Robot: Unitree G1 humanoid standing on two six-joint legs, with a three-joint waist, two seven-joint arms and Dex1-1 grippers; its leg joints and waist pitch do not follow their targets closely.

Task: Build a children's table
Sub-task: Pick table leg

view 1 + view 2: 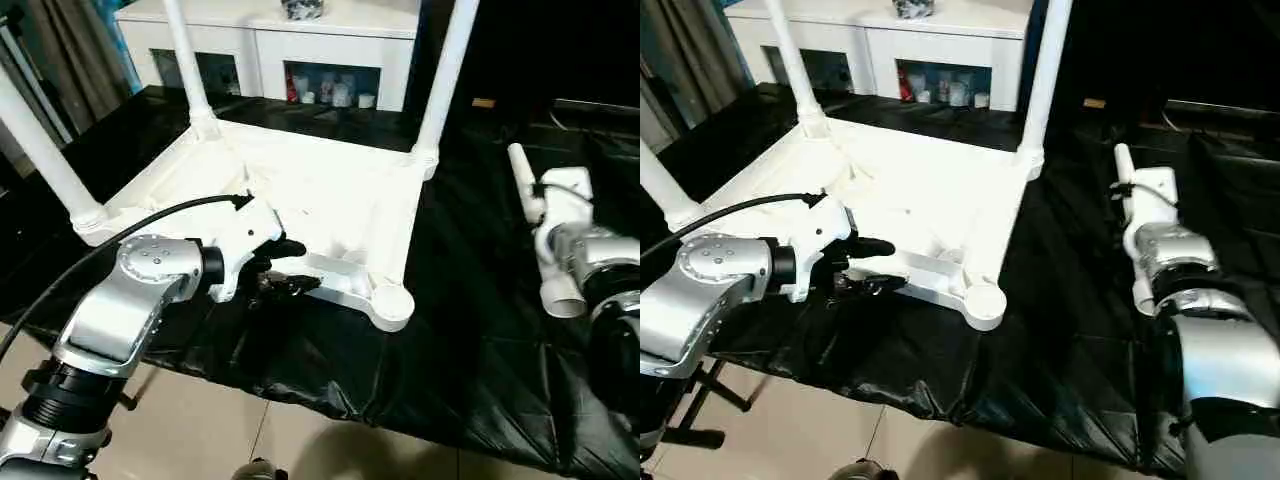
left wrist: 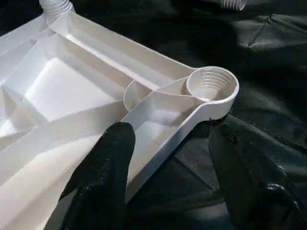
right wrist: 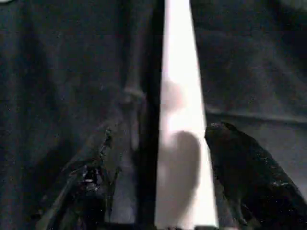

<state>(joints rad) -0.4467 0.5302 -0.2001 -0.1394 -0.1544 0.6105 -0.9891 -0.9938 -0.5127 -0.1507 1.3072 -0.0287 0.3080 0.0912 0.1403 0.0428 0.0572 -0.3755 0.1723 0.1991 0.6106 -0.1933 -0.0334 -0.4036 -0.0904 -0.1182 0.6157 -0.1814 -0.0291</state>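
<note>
The children's table lies upside down on the black cloth, its white ribbed tabletop (image 1: pixel 330 190) carrying three upright legs: one at the left corner (image 1: pixel 40 150), one at the back left (image 1: pixel 185 55), one at the back right (image 1: pixel 447 70). The near right corner socket (image 1: pixel 392 300) is empty and shows its thread (image 2: pixel 211 84). My left gripper (image 1: pixel 285 265) is open astride the tabletop's near rim, one finger (image 2: pixel 110 158) inside, the other outside over the cloth. A loose white leg (image 1: pixel 523 180) lies on the cloth to the right. My right gripper (image 3: pixel 163 130) stands open around that leg (image 3: pixel 182 72).
A white cabinet (image 1: pixel 270 40) with glass doors stands behind the table. The black cloth (image 1: pixel 480 330) covers a low platform whose front edge drops to a tiled floor (image 1: pixel 200 420). A black cable (image 1: pixel 130 225) arcs over my left forearm.
</note>
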